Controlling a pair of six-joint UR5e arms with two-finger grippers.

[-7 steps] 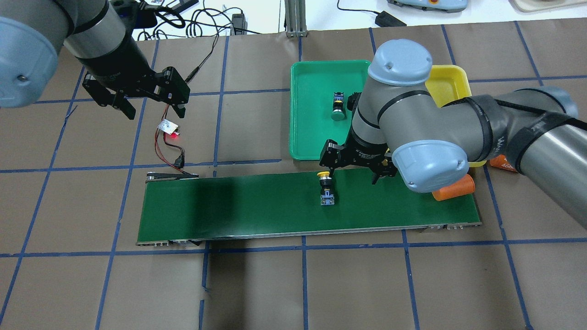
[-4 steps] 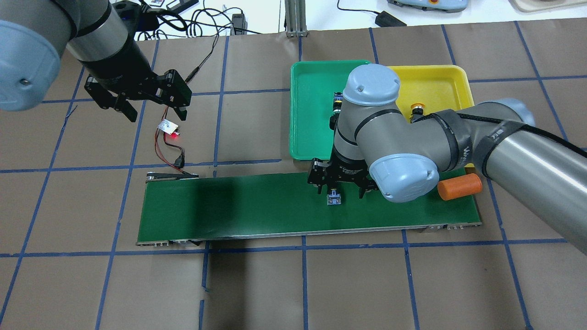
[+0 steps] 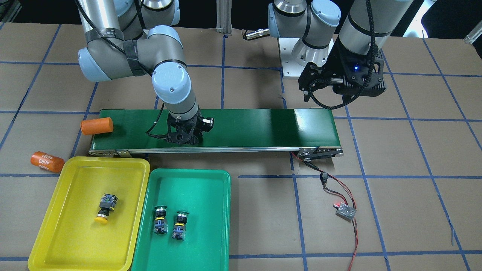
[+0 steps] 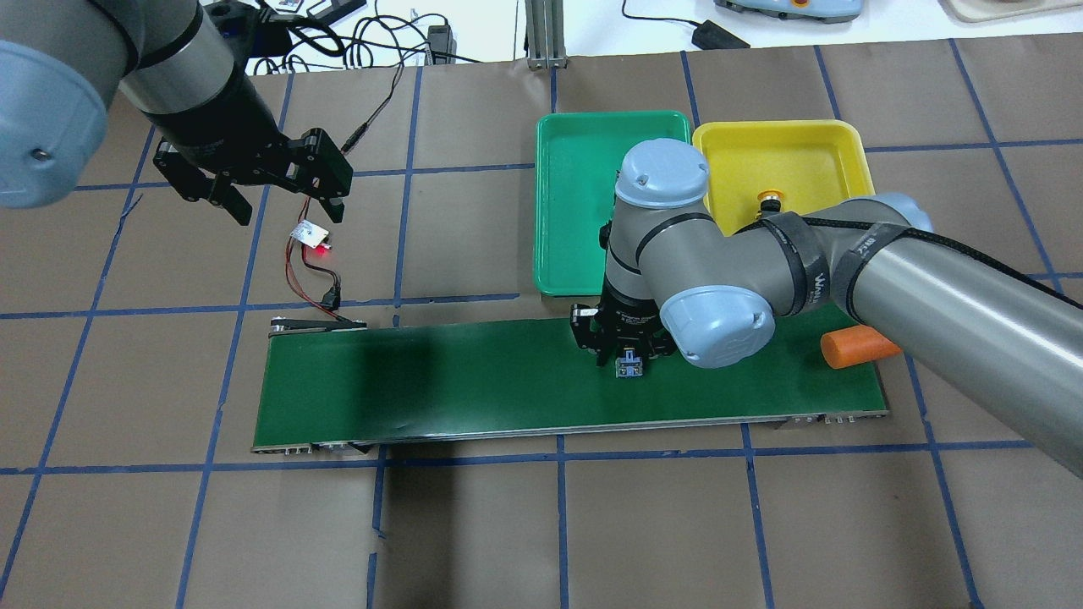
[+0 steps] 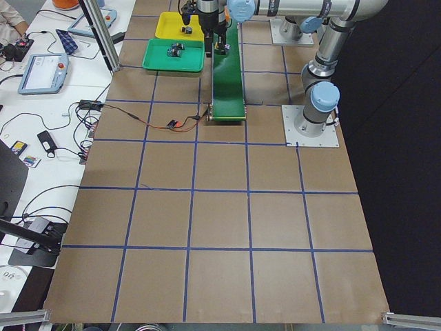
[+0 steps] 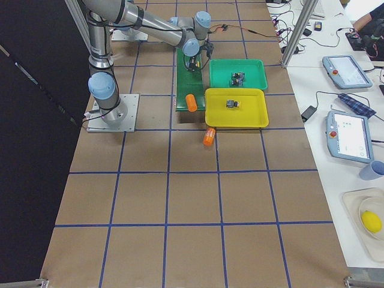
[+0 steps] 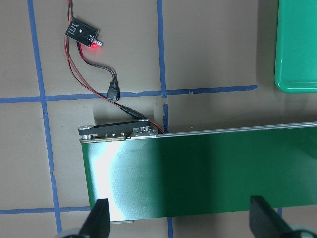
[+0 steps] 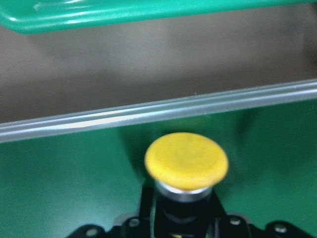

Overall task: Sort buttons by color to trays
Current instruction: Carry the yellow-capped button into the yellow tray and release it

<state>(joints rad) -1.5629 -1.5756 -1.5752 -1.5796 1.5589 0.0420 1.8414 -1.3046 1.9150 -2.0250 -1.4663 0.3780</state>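
Note:
A yellow button (image 8: 186, 161) lies on the dark-green belt (image 4: 465, 381), its grey-blue base (image 4: 627, 368) showing below my right gripper (image 4: 627, 353). That gripper is low over it, open, with a finger on either side of the body. A second yellow button (image 3: 104, 207) lies in the yellow tray (image 3: 49, 226). Two green buttons (image 3: 160, 220) (image 3: 179, 225) lie side by side in the green tray (image 3: 203, 210). My left gripper (image 4: 286, 207) hangs open high above the belt near its left end, its fingers (image 7: 99, 218) empty.
One orange cylinder (image 3: 96, 125) lies on the belt's end nearest the trays and another (image 3: 47, 161) on the table beside the yellow tray. A small sensor board (image 4: 309, 233) with a red light and wires sits by the belt's other end.
My right arm swung left off the trays and came down over the yellow button on the belt. The button and the orange cylinder drifted slightly right. The left arm barely moved.

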